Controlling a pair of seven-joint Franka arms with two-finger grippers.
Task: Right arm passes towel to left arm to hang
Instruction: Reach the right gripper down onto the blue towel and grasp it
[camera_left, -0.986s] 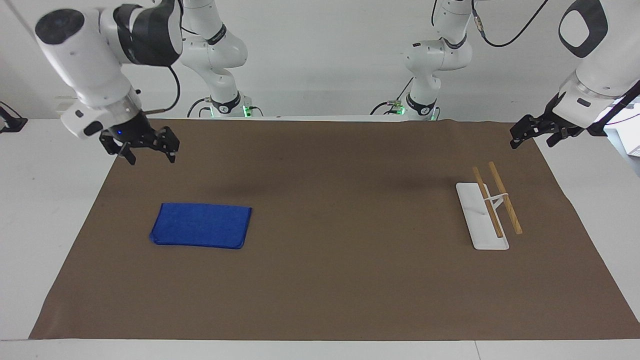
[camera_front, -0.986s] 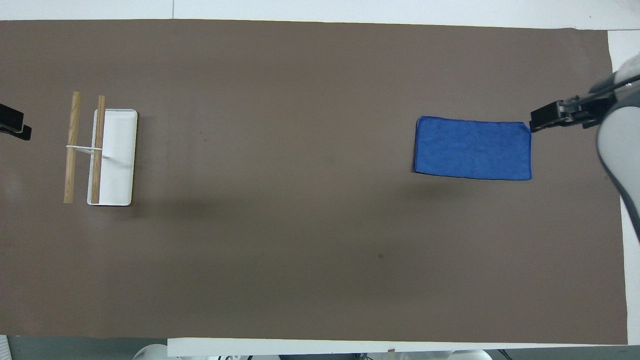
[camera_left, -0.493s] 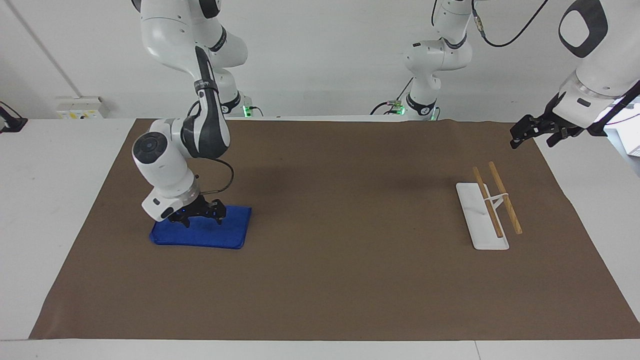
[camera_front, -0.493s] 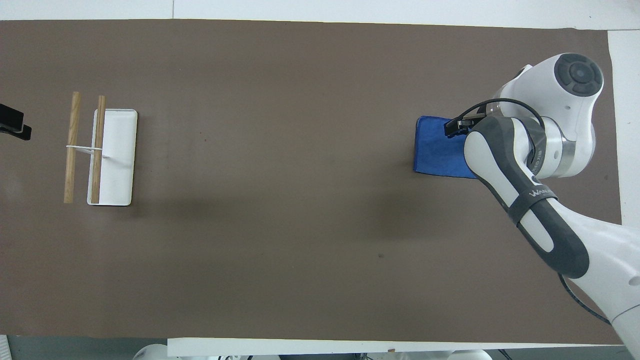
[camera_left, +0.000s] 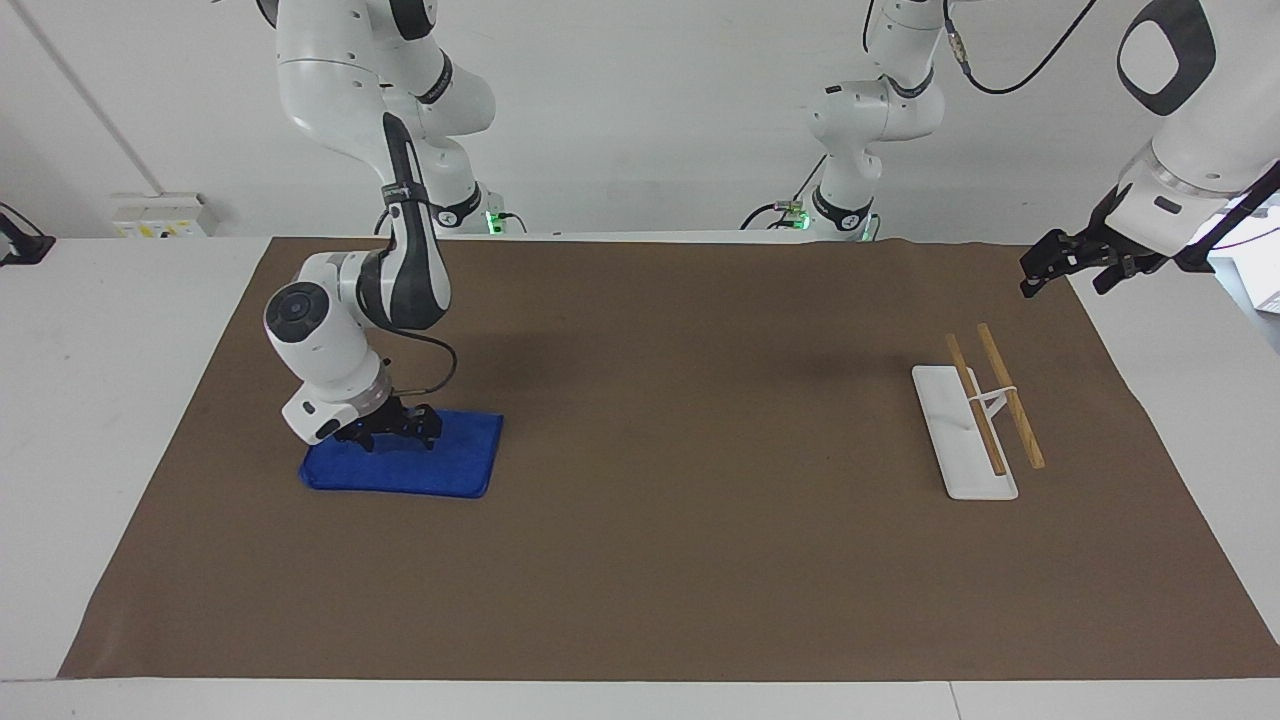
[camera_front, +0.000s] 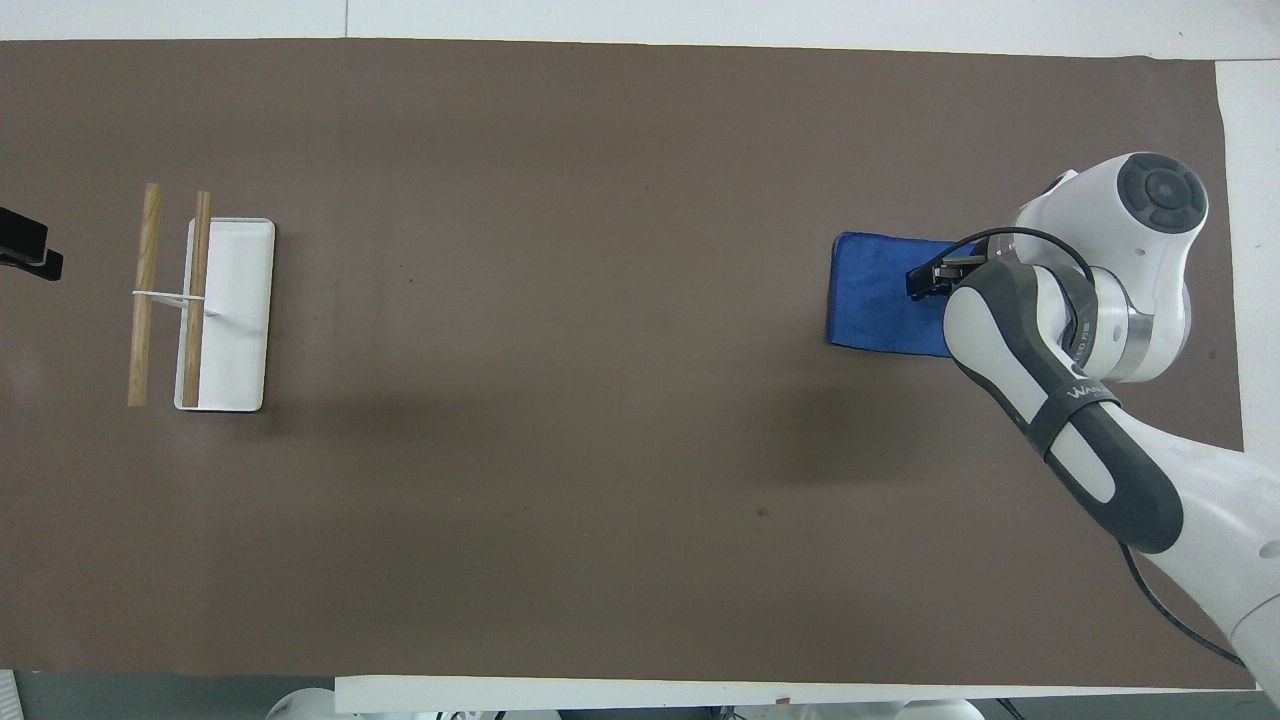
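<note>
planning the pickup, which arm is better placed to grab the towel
Right. The right gripper is open and down on the towel; the left gripper waits in the air near the rack.

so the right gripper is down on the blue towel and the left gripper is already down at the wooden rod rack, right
Not quite. The right gripper is down on the blue towel, but the left gripper hangs in the air near the mat's edge, well clear of the wooden rod rack. The facing view shows it.

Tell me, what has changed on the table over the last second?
The right gripper swung down from above the mat's edge onto the towel, jaws open, nothing lifted yet. The towel, the rack and the waiting left gripper, raised near the rack, stayed as they were.
</note>
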